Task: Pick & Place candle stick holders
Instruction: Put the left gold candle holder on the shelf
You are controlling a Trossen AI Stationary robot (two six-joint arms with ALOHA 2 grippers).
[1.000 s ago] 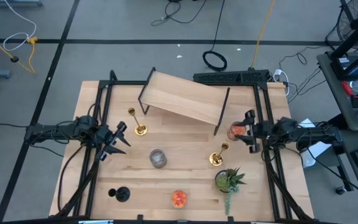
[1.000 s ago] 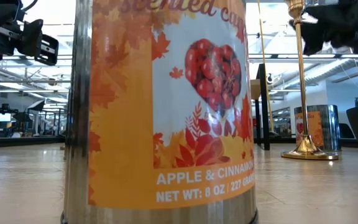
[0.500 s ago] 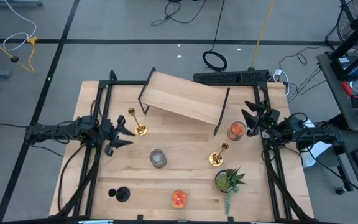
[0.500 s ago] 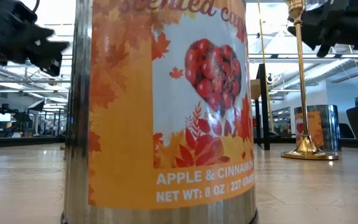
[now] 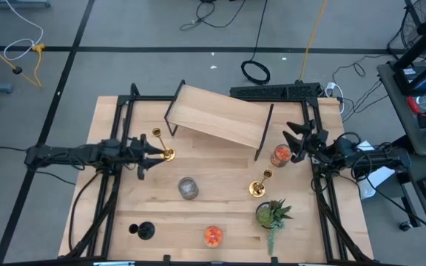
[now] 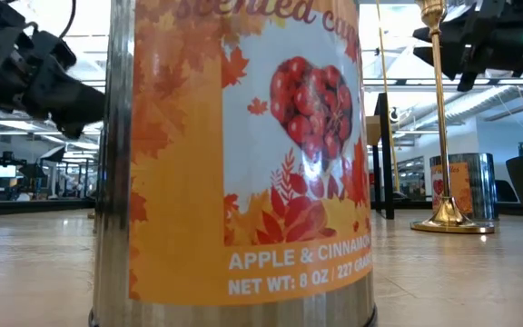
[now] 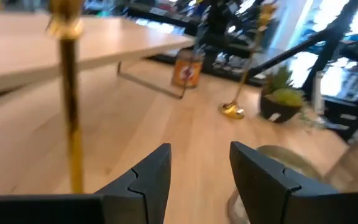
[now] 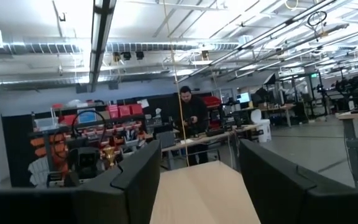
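A tall gold candlestick (image 5: 161,146) stands on its round base at the table's left. My left gripper (image 5: 149,158) is open just left of it. In the left wrist view its stem (image 7: 71,106) stands beside the fingers (image 7: 201,165), not between them. A second gold candlestick (image 5: 259,185) stands at the right, an orange cup (image 5: 280,155) behind it. My right gripper (image 5: 299,135) is open and raised beside that cup. A grey cup (image 5: 188,188), an orange-red cup (image 5: 213,235) and a short black holder (image 5: 144,230) stand nearer the front.
A wooden shelf on black legs (image 5: 220,117) stands tilted at the far middle. A green potted plant (image 5: 272,214) sits front right. Black frame rails (image 5: 117,125) run along both table sides. The orange-red cup (image 6: 243,154) fills the low view. A person (image 8: 194,115) stands far off.
My left gripper has moved toward the table's right and far edge, up to the left gold candlestick, and has turned. My right gripper has drawn away from the orange cup toward the far edge and tipped upward. The cup has stayed where it was.
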